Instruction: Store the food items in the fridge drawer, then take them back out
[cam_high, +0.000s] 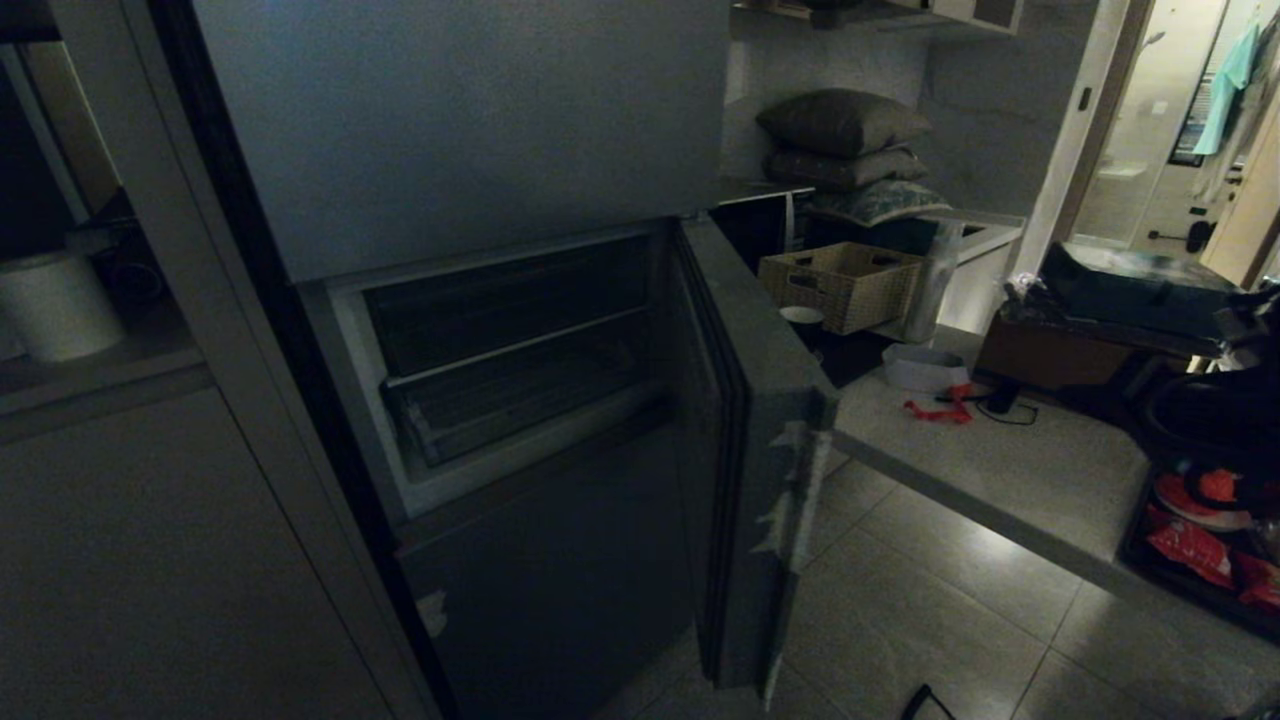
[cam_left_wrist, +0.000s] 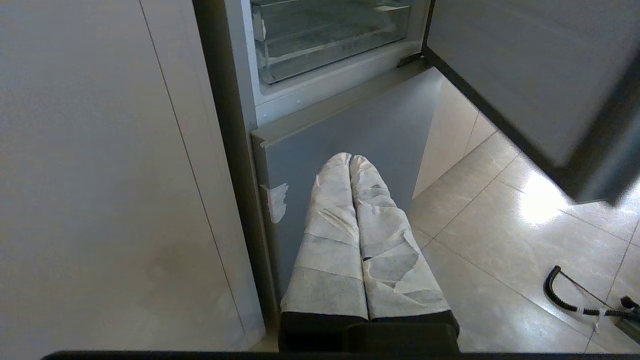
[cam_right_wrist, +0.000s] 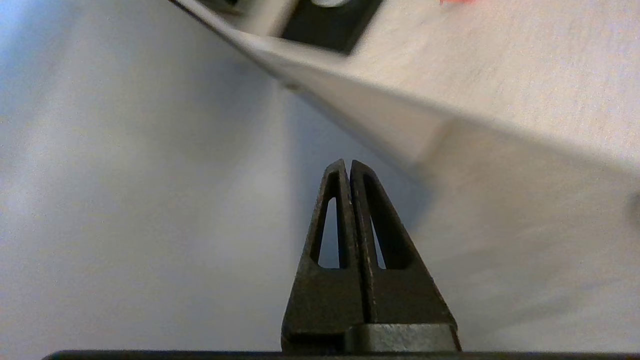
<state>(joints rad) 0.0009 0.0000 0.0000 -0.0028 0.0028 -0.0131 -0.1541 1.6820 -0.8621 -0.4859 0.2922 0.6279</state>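
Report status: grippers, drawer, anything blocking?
Left gripper shut, empty, low before the fridge. Right gripper shut, empty, close to the open fridge door. Drawer pushed in, looks empty. Nothing blocking it.

Clear ribbed plastic fridge drawer (cam_left_wrist: 325, 37) — matt grey fridge door (cam_high: 760, 440), glossy tiled floor (cam_left_wrist: 500, 240), woven basket (cam_high: 840, 285).

Light counter (cam_high: 900, 610): red scrap (cam_high: 938, 409), black cable (cam_high: 1005, 410).

Home kitchen: fridge (cam_high: 470, 130), cabinets (cam_high: 150, 560), tiled floor (cam_high: 900, 620), cushions (cam_high: 845, 125) & wicker basket (cam_high: 840, 285).
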